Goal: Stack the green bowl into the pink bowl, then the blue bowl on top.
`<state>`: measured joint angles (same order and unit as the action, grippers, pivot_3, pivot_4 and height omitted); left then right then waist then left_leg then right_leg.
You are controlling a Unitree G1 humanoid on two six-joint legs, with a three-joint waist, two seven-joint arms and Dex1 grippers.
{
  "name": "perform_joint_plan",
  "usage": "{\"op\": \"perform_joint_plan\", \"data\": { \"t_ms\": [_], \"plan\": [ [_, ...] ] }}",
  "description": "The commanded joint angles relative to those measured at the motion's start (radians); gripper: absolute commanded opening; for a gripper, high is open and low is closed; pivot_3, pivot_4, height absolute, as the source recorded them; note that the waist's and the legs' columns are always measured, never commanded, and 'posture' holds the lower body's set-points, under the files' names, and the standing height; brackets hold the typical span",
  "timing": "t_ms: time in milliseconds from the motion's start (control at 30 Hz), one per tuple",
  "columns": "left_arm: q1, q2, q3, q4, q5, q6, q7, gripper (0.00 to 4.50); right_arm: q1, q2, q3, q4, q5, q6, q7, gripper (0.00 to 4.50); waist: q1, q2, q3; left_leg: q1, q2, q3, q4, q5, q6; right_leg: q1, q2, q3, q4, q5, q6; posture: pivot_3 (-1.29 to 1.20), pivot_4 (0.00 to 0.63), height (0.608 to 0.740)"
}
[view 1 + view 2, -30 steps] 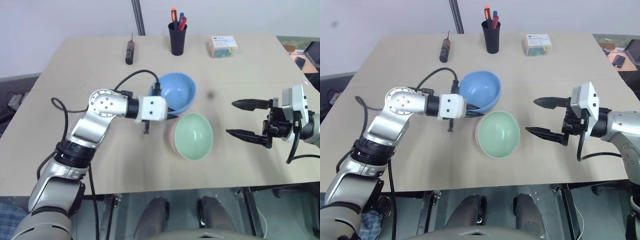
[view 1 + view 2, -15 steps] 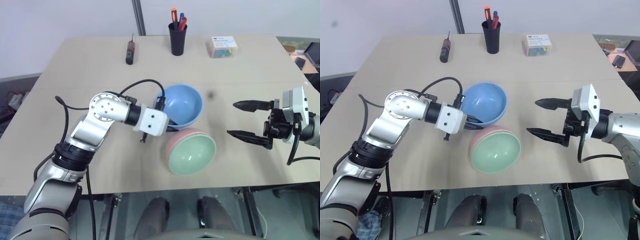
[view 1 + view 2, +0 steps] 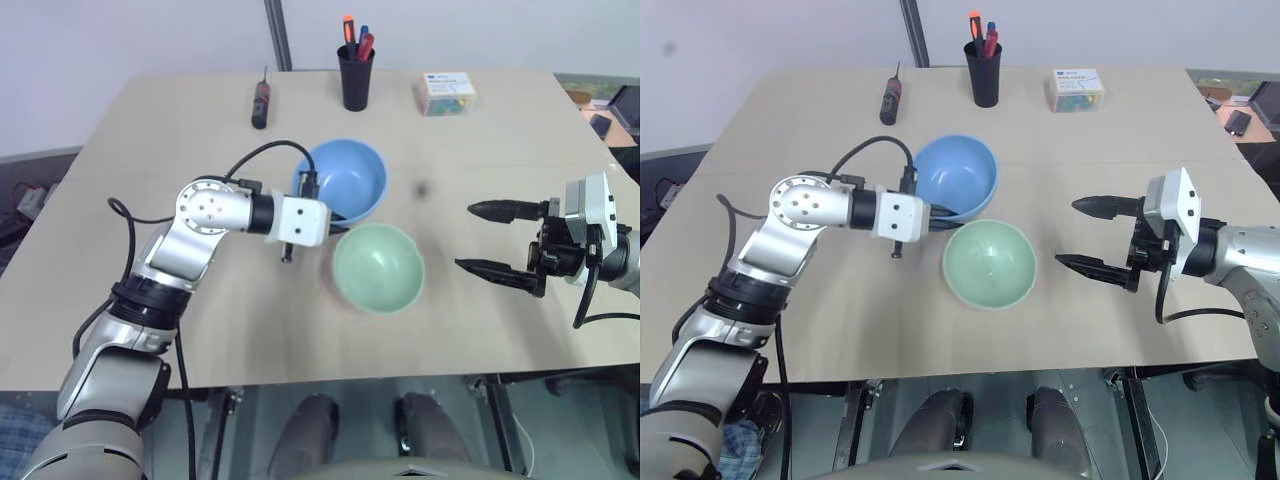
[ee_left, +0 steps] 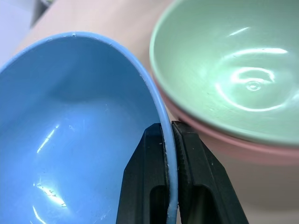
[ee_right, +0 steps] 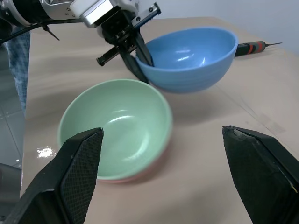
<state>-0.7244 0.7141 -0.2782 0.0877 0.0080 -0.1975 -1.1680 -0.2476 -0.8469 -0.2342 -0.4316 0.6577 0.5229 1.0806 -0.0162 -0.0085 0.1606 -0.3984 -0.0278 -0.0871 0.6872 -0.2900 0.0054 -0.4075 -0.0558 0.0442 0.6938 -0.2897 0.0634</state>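
The green bowl [image 3: 378, 268] sits nested in the pink bowl [image 5: 140, 175] at the table's middle, near the front; just a sliver of pink rim shows under it. Right behind the pair is the blue bowl [image 3: 345, 180], tilted and held a little off the table. My left gripper [image 4: 169, 128] is shut on the blue bowl's near rim, one finger inside and one outside. My right gripper [image 3: 464, 237] hangs open to the right of the green bowl, apart from it, with nothing between its fingers.
Along the table's far edge stand a black cup of pens [image 3: 355, 75], a screwdriver [image 3: 260, 102] to its left and a small box [image 3: 447, 92] to its right. The table [image 3: 200, 330] has bare room at front left.
Half a second ago the blue bowl pressed toward the stack, and the green-in-pink pair tipped toward the front edge. Now the pair is still tipped and the blue bowl has drawn back.
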Motion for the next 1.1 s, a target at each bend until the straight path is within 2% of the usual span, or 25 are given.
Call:
{"op": "perform_joint_plan", "data": {
  "t_ms": [33,400,633,1067,1100],
  "plan": [
    [-0.032,-0.012,0.045,-0.028,-0.044,-0.019,0.005,0.03,-0.001,-0.014,-0.016,-0.011,0.003,-0.020,0.000,4.31,0.000,0.000,0.000,0.000,0.000,0.000,0.000,0.000,0.000,0.000,0.000,0.000,0.000,0.000,0.000,0.00,0.150,0.740],
    [-0.026,-0.047,0.080,-0.120,-0.242,0.032,-0.088,0.03,0.002,-0.015,-0.016,-0.007,0.000,-0.023,0.004,4.31,-0.001,0.000,0.000,0.000,0.001,0.000,0.000,0.000,0.000,0.000,0.000,0.000,0.000,0.000,0.000,0.00,0.150,0.740],
    [-0.027,-0.043,0.081,-0.134,-0.266,0.057,-0.109,0.03,0.008,-0.016,-0.021,-0.008,-0.001,-0.024,0.005,4.31,-0.001,0.000,0.000,0.000,0.001,0.000,0.000,0.000,0.000,0.000,0.000,0.000,0.000,0.000,0.000,0.00,0.150,0.740],
    [0.071,0.030,0.072,-0.279,-0.398,0.198,-0.256,0.03,0.007,-0.029,-0.019,-0.002,-0.003,-0.024,0.011,4.31,-0.003,0.000,0.000,0.000,0.002,0.000,0.000,0.000,0.000,0.000,0.001,0.000,0.000,0.000,0.000,0.00,0.150,0.740],
    [0.077,0.039,0.072,-0.286,-0.402,0.209,-0.263,0.41,0.006,-0.029,-0.017,-0.001,-0.004,-0.025,0.012,4.31,-0.003,0.000,0.000,0.000,0.002,0.000,0.000,0.000,0.000,0.000,0.001,0.000,0.000,0.000,0.000,0.00,0.150,0.740]
  ]
}}
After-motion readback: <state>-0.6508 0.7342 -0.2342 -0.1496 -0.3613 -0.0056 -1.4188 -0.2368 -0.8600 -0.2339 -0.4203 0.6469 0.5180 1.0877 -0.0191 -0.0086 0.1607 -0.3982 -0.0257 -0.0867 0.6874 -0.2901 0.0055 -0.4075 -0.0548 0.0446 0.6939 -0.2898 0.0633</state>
